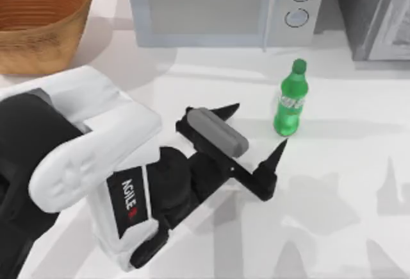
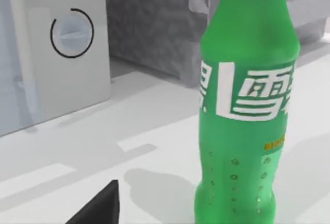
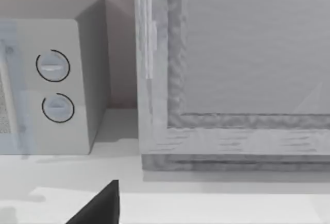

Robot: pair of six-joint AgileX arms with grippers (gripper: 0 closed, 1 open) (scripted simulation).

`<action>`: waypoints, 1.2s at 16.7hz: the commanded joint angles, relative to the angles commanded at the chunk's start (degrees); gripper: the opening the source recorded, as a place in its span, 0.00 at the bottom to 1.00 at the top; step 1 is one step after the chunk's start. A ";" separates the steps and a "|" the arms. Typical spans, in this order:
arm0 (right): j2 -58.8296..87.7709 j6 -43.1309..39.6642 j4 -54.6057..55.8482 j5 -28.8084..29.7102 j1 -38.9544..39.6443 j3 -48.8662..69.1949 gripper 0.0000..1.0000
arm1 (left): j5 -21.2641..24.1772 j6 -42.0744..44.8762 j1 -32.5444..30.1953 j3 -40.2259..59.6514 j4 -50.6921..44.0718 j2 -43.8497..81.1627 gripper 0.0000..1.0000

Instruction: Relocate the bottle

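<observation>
The bottle [image 1: 291, 99] stood upright on the table [image 1: 359, 183], in front of the microwave [image 1: 221, 6], right of centre. My left gripper [image 1: 259, 125] was spread wide just beside it, one fingertip [image 1: 280, 147] near its base, apparently not touching. The right gripper's fingers: cannot tell. A basket [image 1: 38, 16] sat far left.
</observation>
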 joint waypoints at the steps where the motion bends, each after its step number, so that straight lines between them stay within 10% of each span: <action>1: 0.00 0.00 0.00 0.00 0.00 0.00 1.00 | 0.00 0.00 0.00 0.00 0.00 0.00 1.00; 20: 0.00 0.00 0.00 0.00 0.00 0.00 1.00 | -0.71 -0.10 -0.79 26.28 -18.46 7.80 1.00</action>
